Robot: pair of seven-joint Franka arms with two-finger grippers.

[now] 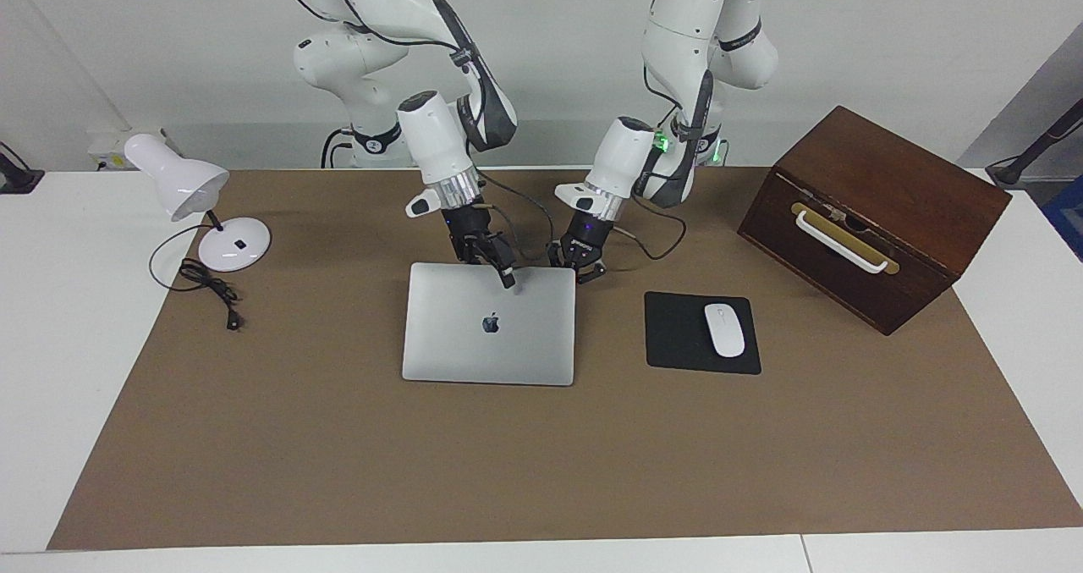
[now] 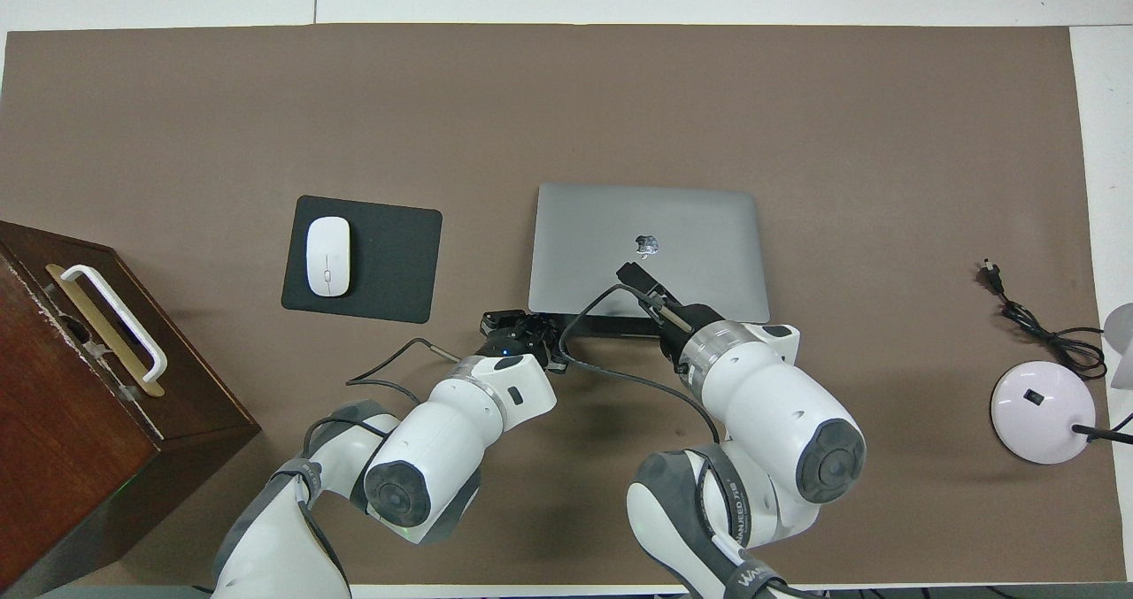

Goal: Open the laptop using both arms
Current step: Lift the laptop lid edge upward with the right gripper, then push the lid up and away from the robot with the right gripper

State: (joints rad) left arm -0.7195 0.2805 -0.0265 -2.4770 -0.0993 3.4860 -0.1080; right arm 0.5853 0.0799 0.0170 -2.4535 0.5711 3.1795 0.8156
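The silver-grey laptop (image 1: 488, 323) lies on the brown mat with its lid slightly raised and the apple logo up; it also shows in the overhead view (image 2: 651, 227). My right gripper (image 1: 506, 277) is tilted down onto the lid, just inside the edge nearest the robots; in the overhead view (image 2: 633, 273) its tip lies close to the logo. My left gripper (image 1: 579, 268) is shut and low at the laptop's corner nearest the robots, toward the left arm's end, and also shows in the overhead view (image 2: 522, 326). I cannot tell whether it touches the laptop.
A black mouse pad (image 1: 677, 336) with a white mouse (image 1: 725, 329) lies beside the laptop toward the left arm's end. A dark wooden box (image 1: 871, 217) with a white handle stands past it. A white desk lamp (image 1: 203, 209) and its cable stand at the right arm's end.
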